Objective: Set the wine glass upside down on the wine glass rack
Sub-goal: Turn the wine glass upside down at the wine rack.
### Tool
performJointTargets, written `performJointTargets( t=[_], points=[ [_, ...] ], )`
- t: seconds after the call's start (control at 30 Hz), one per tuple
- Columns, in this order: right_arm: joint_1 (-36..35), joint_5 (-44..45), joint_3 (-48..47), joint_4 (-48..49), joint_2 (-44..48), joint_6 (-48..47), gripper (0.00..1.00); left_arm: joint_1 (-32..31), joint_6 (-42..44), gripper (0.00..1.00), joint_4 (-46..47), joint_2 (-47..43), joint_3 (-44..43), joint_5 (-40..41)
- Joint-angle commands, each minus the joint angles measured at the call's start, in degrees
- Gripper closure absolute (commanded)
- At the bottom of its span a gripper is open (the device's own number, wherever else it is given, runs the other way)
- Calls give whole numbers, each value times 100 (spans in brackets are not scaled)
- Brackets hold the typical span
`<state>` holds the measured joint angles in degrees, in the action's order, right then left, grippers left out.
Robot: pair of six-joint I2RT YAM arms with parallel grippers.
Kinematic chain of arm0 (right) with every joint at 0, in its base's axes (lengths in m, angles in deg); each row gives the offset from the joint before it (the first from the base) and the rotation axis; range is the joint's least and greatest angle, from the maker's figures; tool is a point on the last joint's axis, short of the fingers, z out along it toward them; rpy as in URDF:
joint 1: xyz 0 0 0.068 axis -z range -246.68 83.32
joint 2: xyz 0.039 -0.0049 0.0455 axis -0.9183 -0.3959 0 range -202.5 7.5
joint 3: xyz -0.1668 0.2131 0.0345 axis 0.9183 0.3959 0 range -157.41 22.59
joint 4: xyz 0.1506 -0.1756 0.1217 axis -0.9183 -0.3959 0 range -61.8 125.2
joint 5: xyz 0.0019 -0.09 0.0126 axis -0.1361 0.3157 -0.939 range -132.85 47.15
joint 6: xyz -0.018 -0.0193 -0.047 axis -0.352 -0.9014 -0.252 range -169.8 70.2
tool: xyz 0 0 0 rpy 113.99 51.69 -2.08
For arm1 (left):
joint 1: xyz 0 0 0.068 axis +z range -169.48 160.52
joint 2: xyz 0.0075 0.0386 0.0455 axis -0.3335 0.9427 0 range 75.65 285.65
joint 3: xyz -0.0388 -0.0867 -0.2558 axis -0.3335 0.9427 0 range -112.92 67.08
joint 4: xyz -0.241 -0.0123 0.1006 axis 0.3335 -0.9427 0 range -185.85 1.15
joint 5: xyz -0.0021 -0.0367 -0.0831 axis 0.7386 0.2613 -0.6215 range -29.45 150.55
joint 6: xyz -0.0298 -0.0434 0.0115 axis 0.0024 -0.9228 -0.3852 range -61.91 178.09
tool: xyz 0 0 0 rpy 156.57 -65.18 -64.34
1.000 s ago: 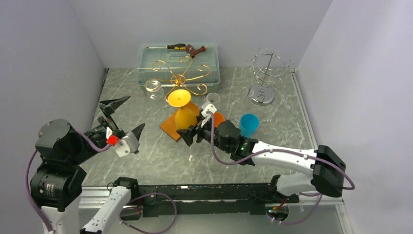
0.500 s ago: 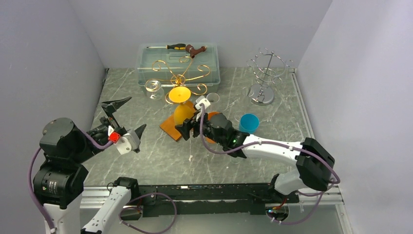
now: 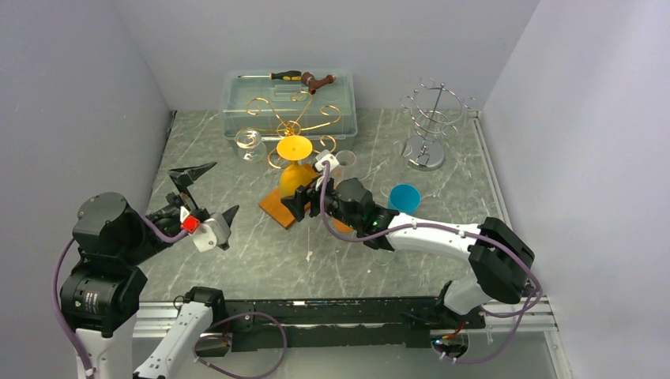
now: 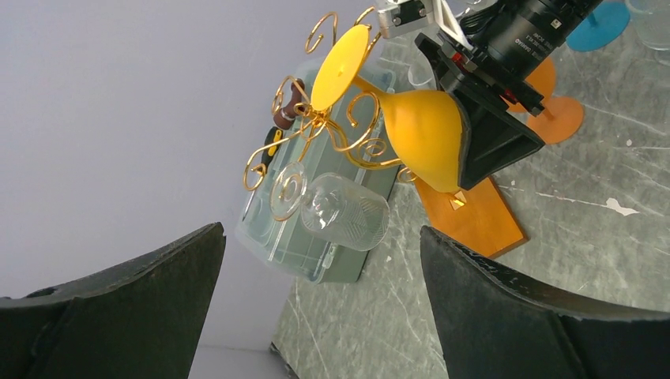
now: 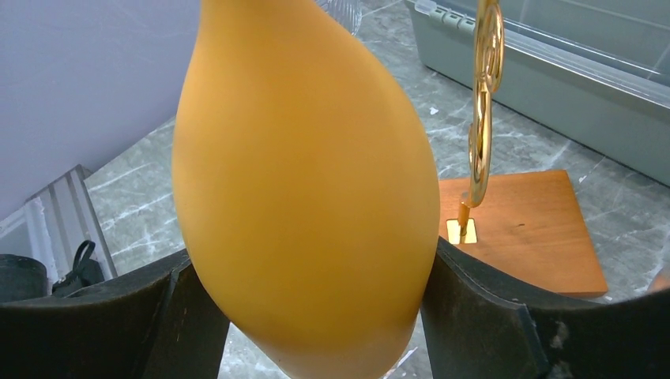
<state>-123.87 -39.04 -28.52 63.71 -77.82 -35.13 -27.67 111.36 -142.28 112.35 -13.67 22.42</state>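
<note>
**A:** Item: yellow wine glass (image 3: 294, 180), foot up, centre frame. The right gripper (image 3: 305, 204) is clamped on its bowl, beside the gold rack (image 3: 304, 118). The left gripper (image 3: 201, 197), lower left, has its jaws spread and holds nothing.

**B:** Hazard: if the stem misses the slot, the foot may snag a scroll and tip the rack.

**A:** The left wrist and top views show the foot near the scrolls, and a clear glass (image 4: 344, 212) by the rack. The right wrist view shows the bowl grip close up.

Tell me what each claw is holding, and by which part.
The right claw grips the yellow wine glass by its bowl, foot upward. The left claw is open and holds nothing.
</note>
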Motion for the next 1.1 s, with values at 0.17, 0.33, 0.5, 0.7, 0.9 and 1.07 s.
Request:
performJointTargets(
  t=[0.17,0.33,0.5,0.7,0.9,1.07],
  points=[
    [-26,-60,-277,-456,289,202,33,19,43,0,69,-100,42,-184],
    [-38,117,-249,-804,485,355,34,19,1,1,16,-126,7,-210],
    [-38,177,-504,-1140,383,253,34,19,12,0,-26,-158,2,-223],
    [-29,180,-863,-1335,138,102,33,19,82,1,-91,-199,6,-195],
    [-13,146,-1143,-1454,-78,-48,33,19,97,0,-70,-231,49,-198],
    [14,111,-1242,-1564,-262,-70,33,19,112,1,-88,-226,24,-212]
  ],
)
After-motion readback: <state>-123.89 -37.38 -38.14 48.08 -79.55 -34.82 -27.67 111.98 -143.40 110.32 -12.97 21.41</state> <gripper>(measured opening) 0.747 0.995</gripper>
